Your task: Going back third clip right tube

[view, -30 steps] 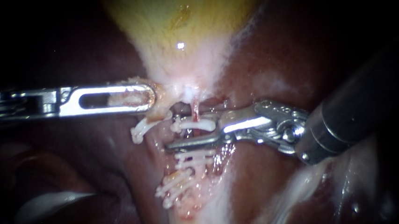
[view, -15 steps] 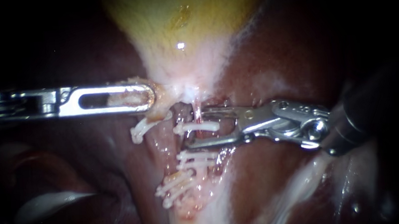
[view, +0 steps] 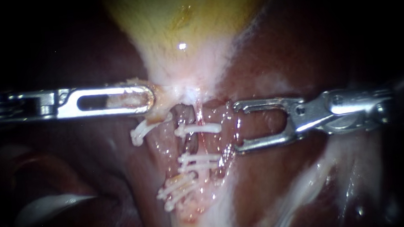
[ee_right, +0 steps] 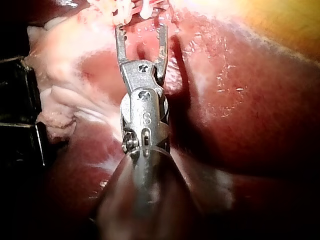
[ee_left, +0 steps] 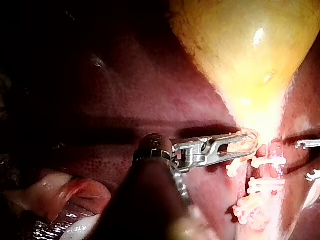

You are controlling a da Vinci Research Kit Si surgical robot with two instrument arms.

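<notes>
Backing off seems your step: silver right instrument (view: 235,128), pincer open and empty beside the white plastic clips (view: 197,128), needs a straight retreat; silver left instrument (view: 149,97) has its pincer clamped on pale gallbladder tissue (view: 162,106).

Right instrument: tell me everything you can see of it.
The right instrument is shiny silver metal: two slim, straight jaws spread from a pinned hinge on a dark shaft that enters from the right. The jaws stand open and empty, with red-brown liver showing through the gap. It lies nearly level, its tips just short of the white clips; I cannot tell whether the lower tip touches tissue.
</notes>
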